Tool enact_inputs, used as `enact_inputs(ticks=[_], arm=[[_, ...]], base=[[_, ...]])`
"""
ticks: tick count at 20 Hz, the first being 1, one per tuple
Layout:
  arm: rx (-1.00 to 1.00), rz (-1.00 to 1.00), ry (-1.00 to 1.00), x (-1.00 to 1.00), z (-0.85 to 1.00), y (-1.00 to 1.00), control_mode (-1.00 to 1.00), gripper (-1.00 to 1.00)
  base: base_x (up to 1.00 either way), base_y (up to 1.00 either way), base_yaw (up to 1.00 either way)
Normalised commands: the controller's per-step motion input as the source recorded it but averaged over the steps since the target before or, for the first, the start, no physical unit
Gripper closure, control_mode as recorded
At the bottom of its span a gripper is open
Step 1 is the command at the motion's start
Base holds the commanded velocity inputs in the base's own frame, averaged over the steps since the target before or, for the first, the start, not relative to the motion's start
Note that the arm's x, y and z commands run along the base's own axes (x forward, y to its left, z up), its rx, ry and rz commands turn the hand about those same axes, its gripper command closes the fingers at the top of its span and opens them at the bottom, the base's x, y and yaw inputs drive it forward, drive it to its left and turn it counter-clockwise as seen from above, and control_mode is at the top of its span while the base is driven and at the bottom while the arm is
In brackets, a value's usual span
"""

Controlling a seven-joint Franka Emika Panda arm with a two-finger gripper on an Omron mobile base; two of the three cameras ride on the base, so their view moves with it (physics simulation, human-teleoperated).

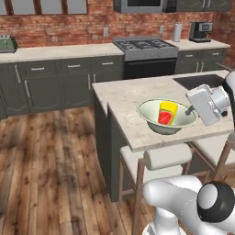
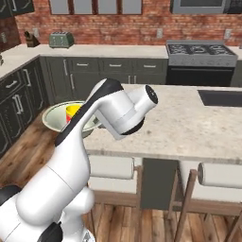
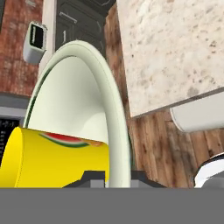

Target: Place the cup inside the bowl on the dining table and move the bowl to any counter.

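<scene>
A pale green-white bowl (image 1: 167, 120) is gripped by its cream rim at the 3 o'clock side in the left base view, where the robot's gripper (image 1: 189, 110) closes narrowly on the edge, one dark fingertip (image 3: 89, 178) inside the rim and the other outside in the hand view. The bowl sits low over the near corner of the dining table (image 1: 133, 94); whether it rests on the beige stone or is lifted just clear cannot be told. In the right base view the bowl (image 2: 59, 118) overhangs the table's (image 2: 189, 125) left end, its 9 o'clock rim out past the stone edge above the plank floor (image 2: 21, 156).

Inside the bowl lies the small yellow cup (image 1: 167, 113), tipped toward the gripper side, its red patch low on the wall; in the left base view the cup (image 3: 57, 159) is near the bowl's (image 3: 83, 100) middle, clear of the gripped wall and the fingertips.

At 9 o'clock from the table, open wooden floor (image 1: 50, 156) runs to the counter (image 1: 59, 51) along the brick wall, its stone top bare between a green toaster (image 1: 7, 43) and the stove (image 1: 144, 47). Cushioned stools (image 1: 160, 158) stand tucked under the table's near edge at 6 o'clock. The black inset sink (image 1: 202, 81) lies at 1 o'clock from the bowl.
</scene>
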Motion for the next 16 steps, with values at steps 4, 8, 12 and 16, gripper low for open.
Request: enact_inputs(ticks=[4, 8, 12, 16], arm=[[0.0, 0.0, 0.0, 0.0, 0.0, 0.0, 1.0, 1.0], [0.0, 0.0, 0.0, 0.0, 0.0, 0.0, 1.0, 1.0], [0.0, 0.0, 0.0, 0.0, 0.0, 0.0, 1.0, 1.0], [0.0, 0.0, 0.0, 0.0, 0.0, 0.0, 1.0, 1.0]], base=[[0.06, 0.84, -0.05], [0.21, 0.8, -0.05], [0.47, 0.68, -0.05], [0.74, 0.46, -0.05]])
